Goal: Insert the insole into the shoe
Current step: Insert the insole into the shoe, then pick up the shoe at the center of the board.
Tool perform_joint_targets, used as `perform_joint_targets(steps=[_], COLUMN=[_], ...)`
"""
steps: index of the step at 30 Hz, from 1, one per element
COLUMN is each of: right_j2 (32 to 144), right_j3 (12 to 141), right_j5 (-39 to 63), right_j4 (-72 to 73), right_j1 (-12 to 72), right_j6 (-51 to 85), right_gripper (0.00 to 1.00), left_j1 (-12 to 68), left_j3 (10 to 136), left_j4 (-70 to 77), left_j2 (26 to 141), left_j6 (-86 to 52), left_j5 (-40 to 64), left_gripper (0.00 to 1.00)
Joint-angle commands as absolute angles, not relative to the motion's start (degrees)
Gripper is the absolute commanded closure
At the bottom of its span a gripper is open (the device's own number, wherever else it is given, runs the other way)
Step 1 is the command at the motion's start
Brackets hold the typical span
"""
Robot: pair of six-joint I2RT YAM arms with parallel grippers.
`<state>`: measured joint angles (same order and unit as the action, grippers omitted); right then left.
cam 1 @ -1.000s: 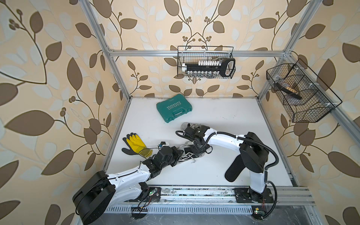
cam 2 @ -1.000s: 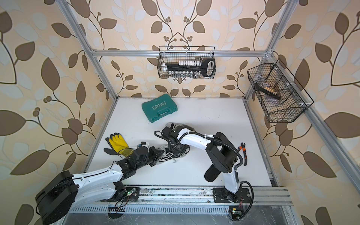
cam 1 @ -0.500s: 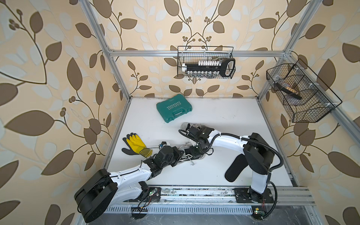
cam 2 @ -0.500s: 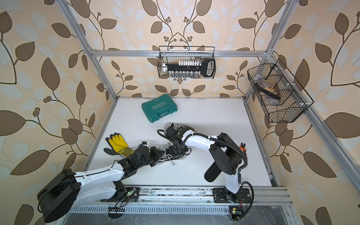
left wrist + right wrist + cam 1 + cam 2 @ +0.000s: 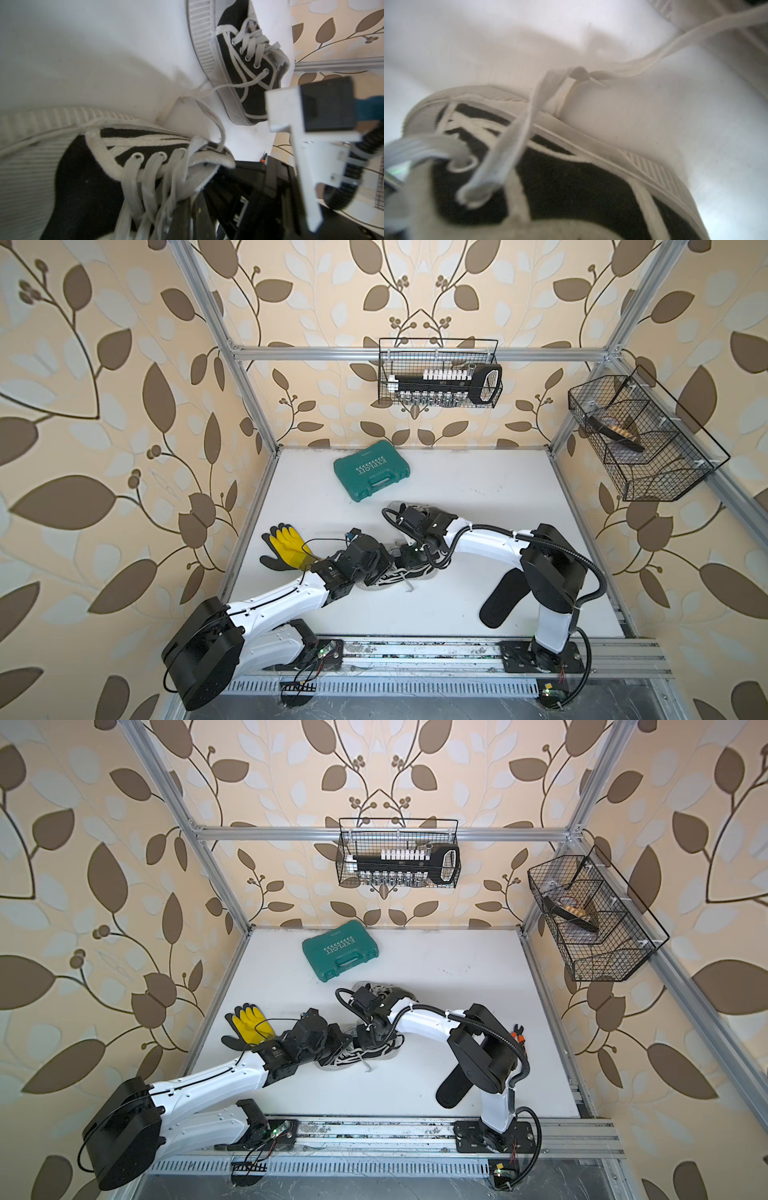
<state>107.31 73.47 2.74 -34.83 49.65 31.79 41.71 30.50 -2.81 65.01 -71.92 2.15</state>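
Shoe [image 5: 83,187]: black canvas upper, matt, off-white cloth trim. Sole [image 5: 52,118]: ribbed rubber, dull white. Laces [image 5: 133,187]: flat woven cloth, slightly fuzzy. Second shoe [image 5: 249,83], upper right of frame: same canvas, eyelets [image 5: 256,66] shiny metal. Insole [image 5: 500,601]: smooth matt black. Surface [image 5: 478,497]: matt white, faintly scuffed. Case [image 5: 371,475]: teal moulded plastic, satin. Glove [image 5: 286,547]: yellow, rubbery sheen. Basket [image 5: 438,373]: black coated wire. Frame rail [image 5: 415,353]: brushed aluminium.
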Motion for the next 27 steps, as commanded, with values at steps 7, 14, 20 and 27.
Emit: perform_joint_targets(steps=[7, 14, 20, 27], right_j2=[84.67, 77.01, 75.93, 73.76], right_j3=[69.79, 63.31, 62.73, 61.5], right_j5=[-6.47, -3.96, -4.74, -5.62], right_j4=[-44.99, -45.78, -46.05, -43.75], right_j1=[42.07, 36.31, 35.94, 34.38], right_j6=[30.23, 28.21, 26.74, 18.62], right_gripper=[1.0, 1.0, 1.0, 0.84], left_j1=[44.52, 46.32, 48.76, 50.28], left_j3=[42.81, 51.31, 53.53, 58.44], left_j4=[-13.25, -13.64, -9.58, -19.26], left_j2=[76.34, 92.34, 98.01, 88.4], left_j6=[-60.46, -59.2, -60.33, -55.58], left_j5=[-0.33, 3.76, 6.66, 0.84], left_gripper=[1.0, 0.68, 0.46, 0.4])
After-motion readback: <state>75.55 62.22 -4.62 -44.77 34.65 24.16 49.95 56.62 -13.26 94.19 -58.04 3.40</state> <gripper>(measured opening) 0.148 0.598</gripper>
